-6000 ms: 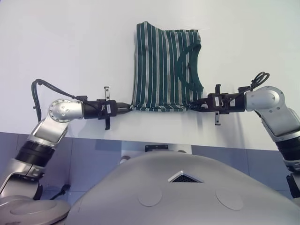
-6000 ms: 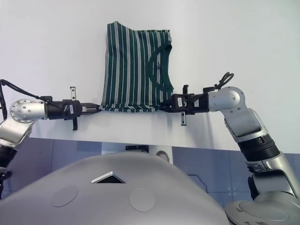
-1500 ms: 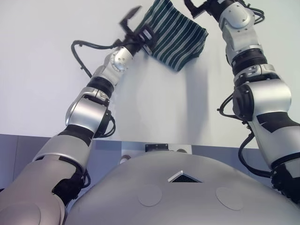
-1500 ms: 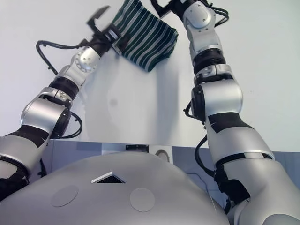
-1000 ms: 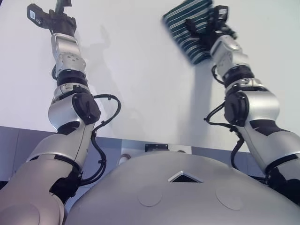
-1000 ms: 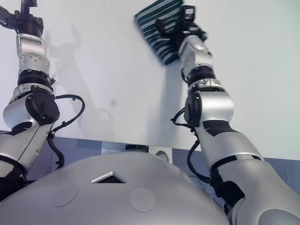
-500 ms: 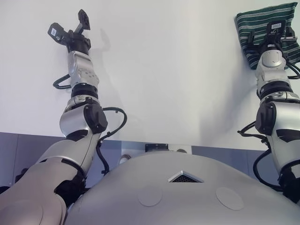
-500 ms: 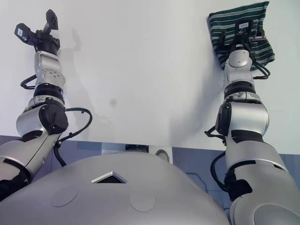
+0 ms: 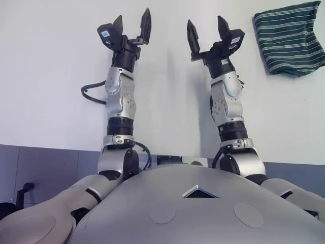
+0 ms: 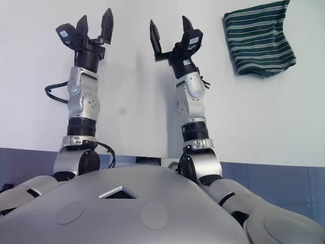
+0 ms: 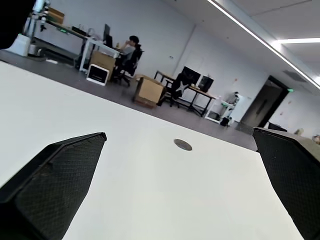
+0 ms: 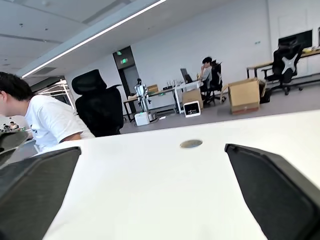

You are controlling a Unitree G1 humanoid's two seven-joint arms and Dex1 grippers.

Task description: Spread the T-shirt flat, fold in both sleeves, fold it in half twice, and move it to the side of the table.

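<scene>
White table (image 9: 45, 91) bore the folded T-shirt (image 9: 288, 43) aside; our left gripper (image 9: 133, 23) and right gripper (image 9: 205, 29) gaped empty; nothing seemed left.

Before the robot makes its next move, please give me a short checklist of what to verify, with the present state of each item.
1. The T-shirt is folded into a compact bundle: ok.
2. The T-shirt lies toward the right side of the table: ok.
3. The left gripper is open and empty: ok.
4. The right gripper is open, empty and apart from the T-shirt: ok.
5. Folded in half exactly twice: cannot tell.
</scene>
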